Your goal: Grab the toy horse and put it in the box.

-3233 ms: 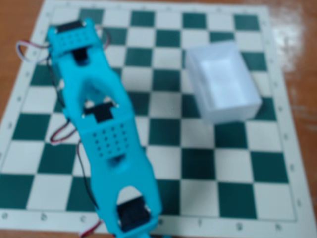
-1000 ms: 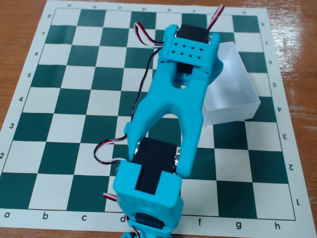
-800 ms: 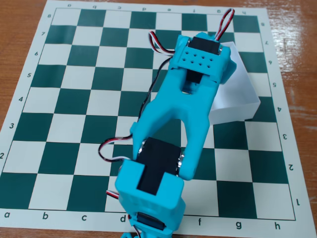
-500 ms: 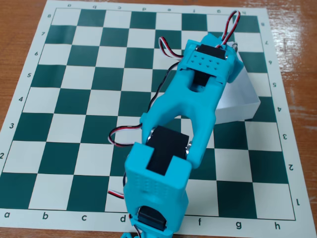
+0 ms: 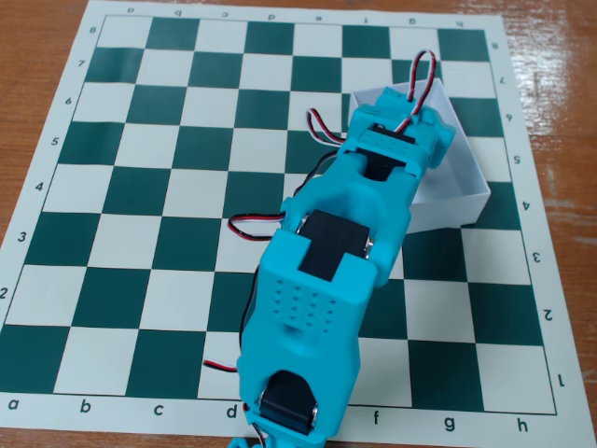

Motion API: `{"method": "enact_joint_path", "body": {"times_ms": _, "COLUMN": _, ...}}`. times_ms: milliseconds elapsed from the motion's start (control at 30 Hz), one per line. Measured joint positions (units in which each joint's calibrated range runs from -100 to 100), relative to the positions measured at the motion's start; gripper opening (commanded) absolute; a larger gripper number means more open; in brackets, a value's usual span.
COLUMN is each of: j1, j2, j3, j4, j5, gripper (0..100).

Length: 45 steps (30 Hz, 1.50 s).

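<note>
The toy horse could not be seen anywhere in the fixed view; whether it sat under the arm, in the pincer or inside the box could not be told.

The box [image 5: 459, 191] lay on the right side of the chessboard [image 5: 140, 187], toward the far half, turned a little askew to the squares. Its white right wall and near wall showed plainly, along with a strip of its inside floor on the right. The rest of its opening was covered by the arm.

The turquoise arm [image 5: 322, 280] reached from the near edge of the picture, around the d and e files, slanting away and to the right, so that its far end hung over the left part of the box. The gripper at that end was hidden beneath the wrist housing [image 5: 399, 140], so whether the pincer was open, closed or holding something could not be told.

Red, black and white wires [image 5: 422, 75] looped up from the wrist over the far wall of the box, and another loop [image 5: 252, 224] stuck out to the left of the arm at mid-length.

The chessboard was a printed green-and-white sheet, lying on a wooden table [image 5: 560, 75].
</note>
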Motion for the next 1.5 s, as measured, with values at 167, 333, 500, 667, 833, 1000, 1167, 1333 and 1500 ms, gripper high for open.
{"method": "enact_joint_path", "body": {"times_ms": 167, "j1": 0.45, "j2": 0.0, "j3": 2.72, "j4": -0.88, "j5": 0.68, "gripper": 25}}
{"method": "enact_joint_path", "body": {"times_ms": 333, "j1": 0.6, "j2": -5.28, "j3": 9.79, "j4": -1.14, "j5": 0.52, "gripper": 24}}
{"method": "enact_joint_path", "body": {"times_ms": 500, "j1": 0.6, "j2": -16.85, "j3": 20.31, "j4": 0.53, "j5": -0.68, "gripper": 24}}
{"method": "enact_joint_path", "body": {"times_ms": 667, "j1": 0.6, "j2": -30.21, "j3": 27.47, "j4": 9.98, "j5": -1.72, "gripper": 24}}
{"method": "enact_joint_path", "body": {"times_ms": 833, "j1": -0.15, "j2": -42.55, "j3": 31.64, "j4": 23.64, "j5": -2.45, "gripper": 24}}
{"method": "enact_joint_path", "body": {"times_ms": 1000, "j1": -2.54, "j2": -55.74, "j3": 35.99, "j4": 36.43, "j5": -4.53, "gripper": 24}}
{"method": "enact_joint_path", "body": {"times_ms": 1167, "j1": -6.2, "j2": -69.62, "j3": 43.34, "j4": 45.45, "j5": -7.75, "gripper": 24}}
{"method": "enact_joint_path", "body": {"times_ms": 1333, "j1": -9.48, "j2": -81.62, "j3": 51.31, "j4": 48.69, "j5": -12.59, "gripper": 24}}
{"method": "enact_joint_path", "body": {"times_ms": 1500, "j1": -11.5, "j2": -91.66, "j3": 59.02, "j4": 49.04, "j5": -19.2, "gripper": 24}}
